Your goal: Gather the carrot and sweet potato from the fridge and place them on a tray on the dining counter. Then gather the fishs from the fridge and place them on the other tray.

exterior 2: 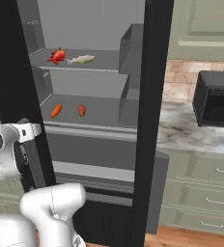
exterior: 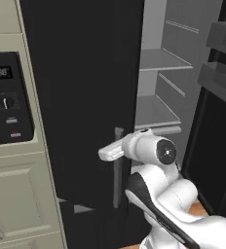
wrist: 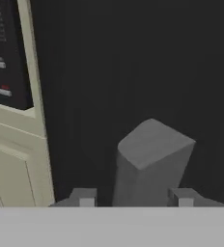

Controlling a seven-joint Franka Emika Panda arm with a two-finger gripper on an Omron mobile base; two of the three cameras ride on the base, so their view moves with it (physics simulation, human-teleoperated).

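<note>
Fridge: tall, black, w/ long grey vertical handle on its left door; right door swung open, light-grey shelved interior showing. Upper shelf holds red-orange fish w/ fins and, just beside it, slim pale silvery fish. Shelf below has slim bright-orange carrot and near it the stubbier reddish-orange sweet potato, the two apart, not touching. All four sit inside the fridge, beyond the door edge from the gripper, fish higher than the hand, veg roughly level w/ or a bit above it.

Gripper is right at the handle of the partly open left door. In hand view the grey handle end rises btwn the two grey fingertips, one tip each side, jaws partly open. Small gaps seem to show on both sides of the handle, but can't tell for sure if pads touch it. In left base view the white hand meets the handle from the side, about mid-height of the door.

Beige oven cabinet w/ black control panel lies to the hand's left.
</note>
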